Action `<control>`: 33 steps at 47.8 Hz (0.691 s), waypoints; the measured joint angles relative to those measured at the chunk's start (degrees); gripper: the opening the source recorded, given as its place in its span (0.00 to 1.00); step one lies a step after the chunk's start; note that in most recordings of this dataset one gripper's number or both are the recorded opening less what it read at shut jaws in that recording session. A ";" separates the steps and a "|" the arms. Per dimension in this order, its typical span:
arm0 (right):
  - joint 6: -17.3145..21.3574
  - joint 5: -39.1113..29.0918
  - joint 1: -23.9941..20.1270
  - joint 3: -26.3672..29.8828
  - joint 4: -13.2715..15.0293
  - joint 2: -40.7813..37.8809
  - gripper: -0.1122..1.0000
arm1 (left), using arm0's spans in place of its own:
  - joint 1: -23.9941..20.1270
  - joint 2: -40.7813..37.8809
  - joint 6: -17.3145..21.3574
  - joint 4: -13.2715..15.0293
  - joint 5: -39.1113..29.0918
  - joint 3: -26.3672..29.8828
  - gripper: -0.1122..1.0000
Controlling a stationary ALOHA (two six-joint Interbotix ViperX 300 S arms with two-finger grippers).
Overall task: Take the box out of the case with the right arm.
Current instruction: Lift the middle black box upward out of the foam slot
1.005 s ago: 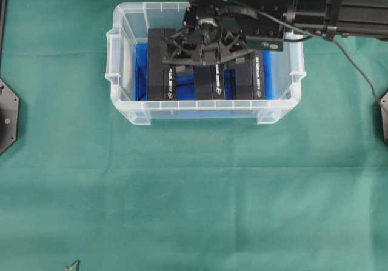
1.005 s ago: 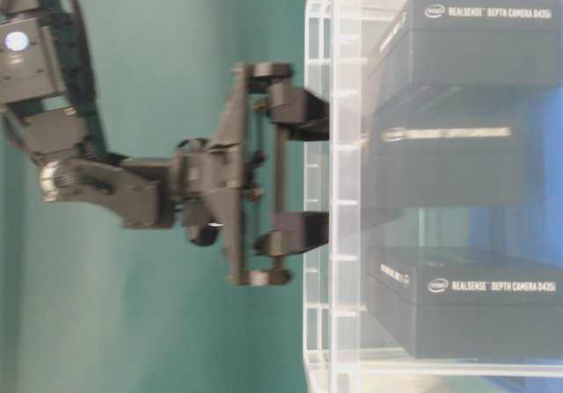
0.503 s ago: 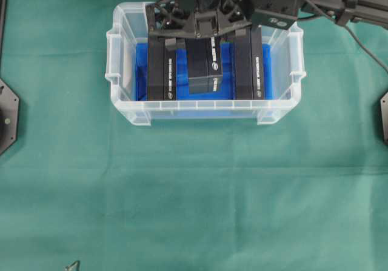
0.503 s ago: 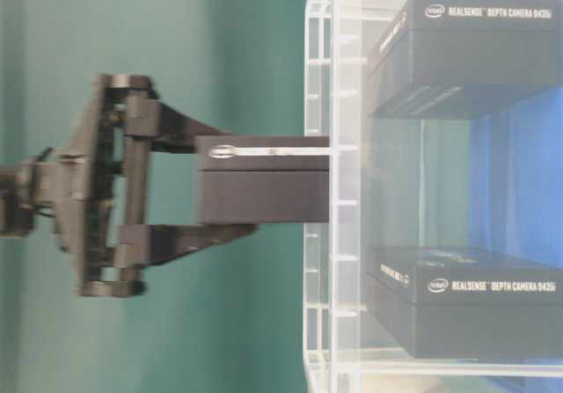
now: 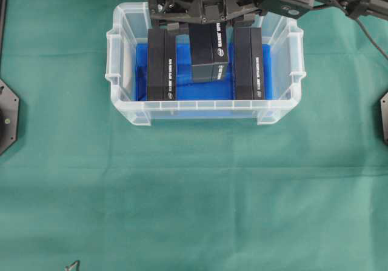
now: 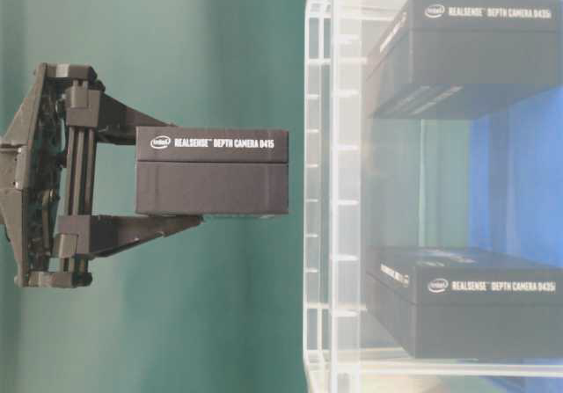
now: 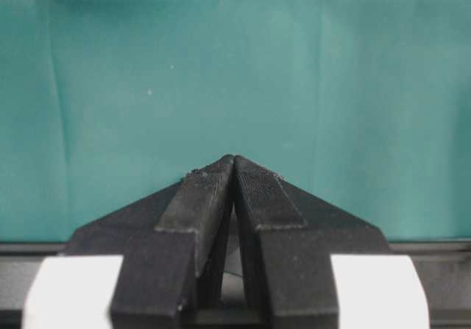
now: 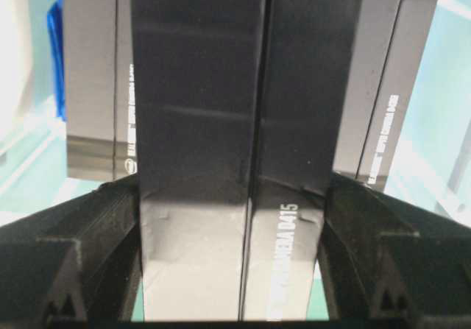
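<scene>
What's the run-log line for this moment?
right gripper: shut on box | box: clear of case | two boxes remain inside | left gripper: shut, idle

A green cloth (image 5: 194,186) covers the whole work surface, faintly creased, evenly lit, with dark mounting plates (image 5: 7,116) at its left and right edges.

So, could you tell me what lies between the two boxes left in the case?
Only the bare blue sheet, seen overhead; the lifted box hangs above it in the right gripper.
</scene>
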State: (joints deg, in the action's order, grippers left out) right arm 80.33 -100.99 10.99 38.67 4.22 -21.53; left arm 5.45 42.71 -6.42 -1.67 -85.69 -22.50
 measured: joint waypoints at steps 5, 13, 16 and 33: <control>-0.09 -0.09 0.00 0.00 0.00 0.00 0.69 | 0.00 0.00 0.00 0.00 0.00 0.00 0.10; -0.09 -0.09 0.00 0.00 0.00 0.00 0.69 | 0.09 0.00 0.00 0.00 0.00 0.00 0.10; -0.09 -0.09 -0.09 0.00 0.00 0.00 0.69 | 0.00 0.00 0.00 -0.09 0.00 0.00 0.10; 0.53 -0.09 -0.44 0.00 0.00 0.00 0.69 | 0.09 0.09 0.00 0.00 0.09 0.00 0.10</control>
State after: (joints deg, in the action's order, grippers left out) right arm 80.86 -101.07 10.55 38.67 4.22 -21.53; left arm 5.54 42.80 -6.42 -1.67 -85.61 -22.50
